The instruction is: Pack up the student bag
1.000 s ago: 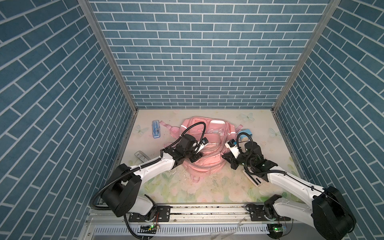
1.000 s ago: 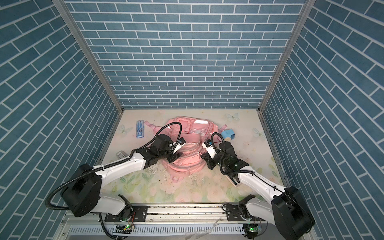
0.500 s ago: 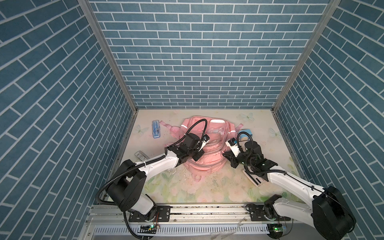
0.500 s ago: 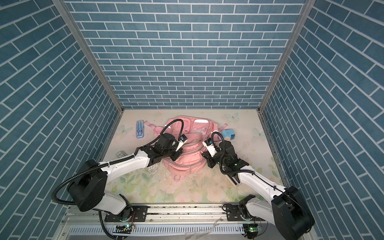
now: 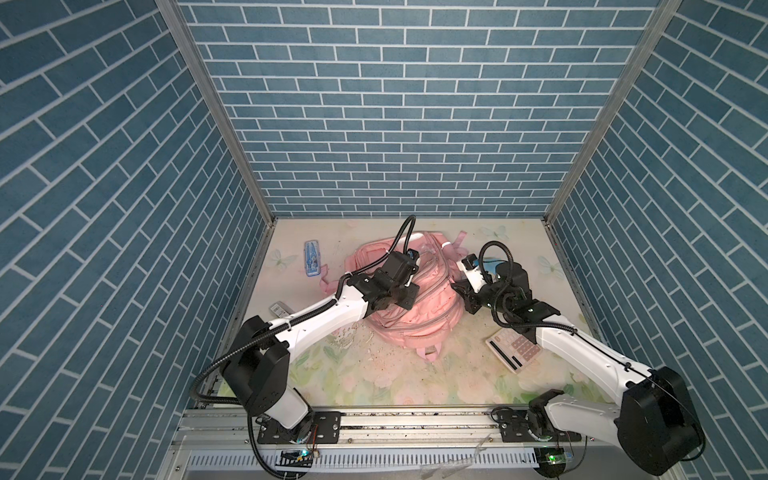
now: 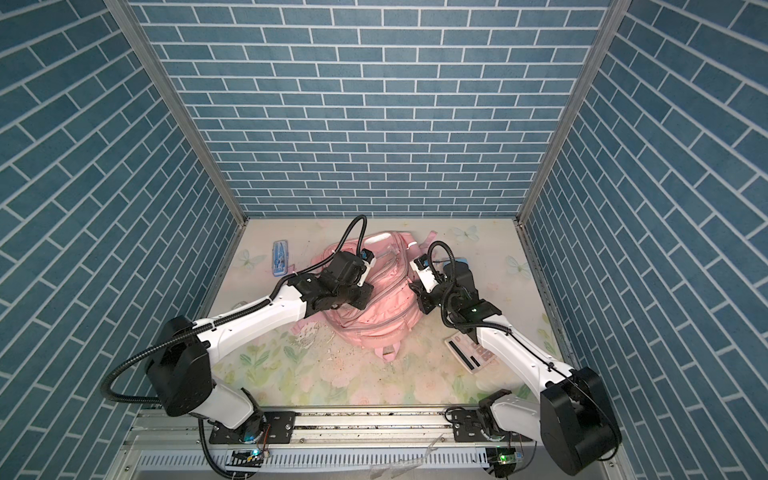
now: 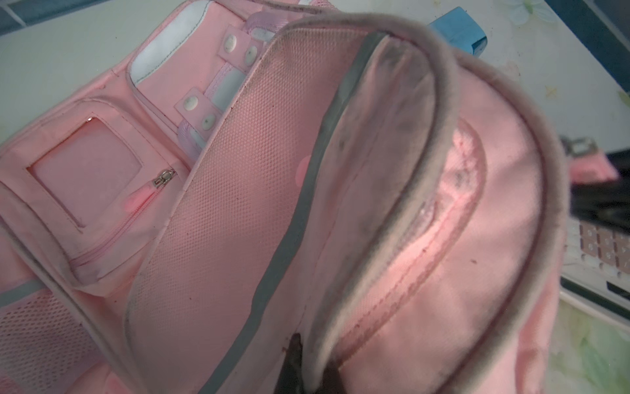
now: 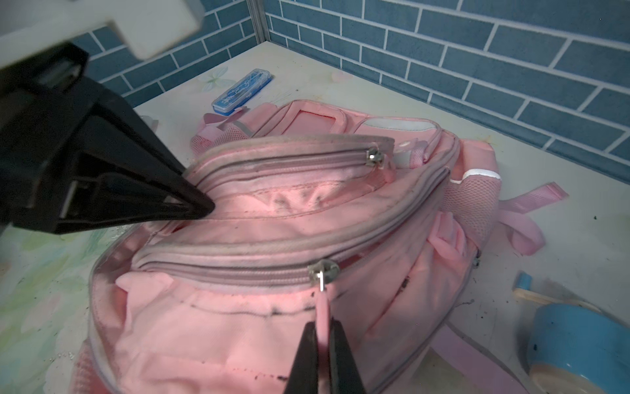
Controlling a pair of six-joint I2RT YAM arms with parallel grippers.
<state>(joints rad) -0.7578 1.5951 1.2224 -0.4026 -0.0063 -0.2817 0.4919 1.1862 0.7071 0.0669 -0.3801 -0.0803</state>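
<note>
In both top views the student bag (image 5: 424, 320) is lying on the bench (image 5: 374, 374) between your arms, long axis running front to back. In the left wrist view your left fingers (image 7: 291, 361) are clenching the open pocket's rim (image 7: 439, 102), nothing visible inside. In the right wrist view your right fingers (image 8: 303, 358) are pinching the zipper pull (image 8: 323, 307), bag stretching ahead.

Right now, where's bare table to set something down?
Widest free patch: floral table front strip, between the soft pink fabric backpack and the metal base rail. Smaller one: back right corner. Crowded: flat blue pencil case back left, beige calculator under the right arm.
</note>
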